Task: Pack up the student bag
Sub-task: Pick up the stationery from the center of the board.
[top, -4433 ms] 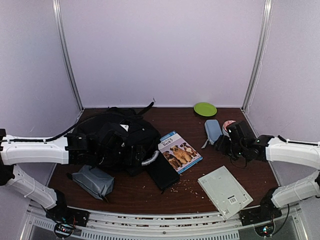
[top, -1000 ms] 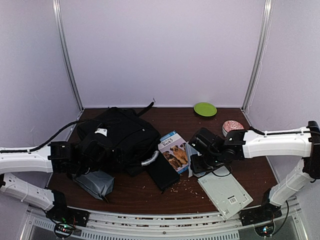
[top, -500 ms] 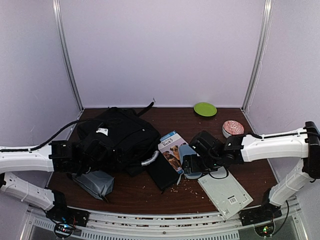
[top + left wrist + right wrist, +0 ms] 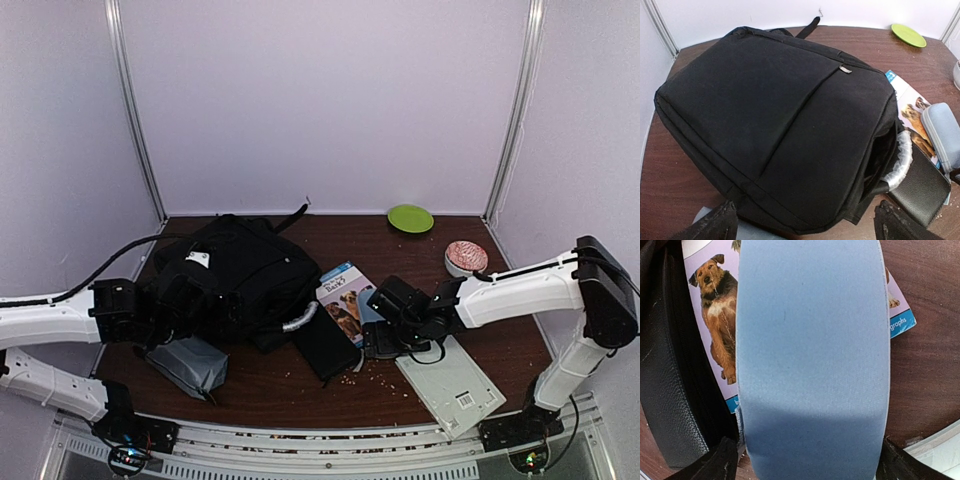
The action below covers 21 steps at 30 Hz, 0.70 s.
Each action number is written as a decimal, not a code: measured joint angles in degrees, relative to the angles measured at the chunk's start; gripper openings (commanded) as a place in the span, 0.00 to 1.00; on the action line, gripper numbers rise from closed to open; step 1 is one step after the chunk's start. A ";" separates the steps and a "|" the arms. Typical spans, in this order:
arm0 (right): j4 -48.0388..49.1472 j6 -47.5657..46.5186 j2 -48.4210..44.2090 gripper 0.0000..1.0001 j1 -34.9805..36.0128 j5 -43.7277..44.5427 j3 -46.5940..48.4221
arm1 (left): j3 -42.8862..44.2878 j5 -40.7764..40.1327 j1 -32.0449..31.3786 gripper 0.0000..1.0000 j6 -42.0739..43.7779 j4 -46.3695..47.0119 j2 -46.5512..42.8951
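Closest to the arm bases, a flat white packet with a barcode lies on the right of the brown worktop. A crumpled grey pouch lies on the left, just beside the near-left edge of the student bag.

A little farther in, the left pincer hangs at the bag's left side, its fingers spread wide with nothing gripped. The bag's black front panel fills its wrist view.

The right pincer sits low near the middle of the worktop, over a blue-grey case. Its fingers stand wide apart, one at each long side of the case; whether they touch it I cannot tell. The case is over a dog book, which lies flat just right of the bag. A flat black case lies along the book's left side, its far end at the bag's grey-white ribbed handle.

The bag itself lies flat on the left-centre of the worktop, front panel up. A black strap trails from its far end toward the back wall.

Farther back on the right stands a pink-topped bowl, well apart from the bag. Beyond it, near the back edge, lies a green plate.
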 measured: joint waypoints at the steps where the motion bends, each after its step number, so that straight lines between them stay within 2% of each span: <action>1: -0.07 -0.09 0.24 0.93 0.00 0.02 0.17 | 0.22 0.48 1.07 0.98 0.87 -0.09 0.24; 10: -0.37 -1.64 2.78 0.83 0.00 2.84 1.90 | 5.73 8.59 10.23 0.98 12.15 -0.37 3.54; 18: -0.85 -3.74 2.38 0.67 0.00 3.74 2.36 | 12.70 16.92 11.06 0.98 21.99 -1.77 12.35; 21: -1.03 -4.59 0.92 0.65 -0.02 3.37 1.70 | 15.47 18.67 11.06 0.98 24.65 -2.29 17.03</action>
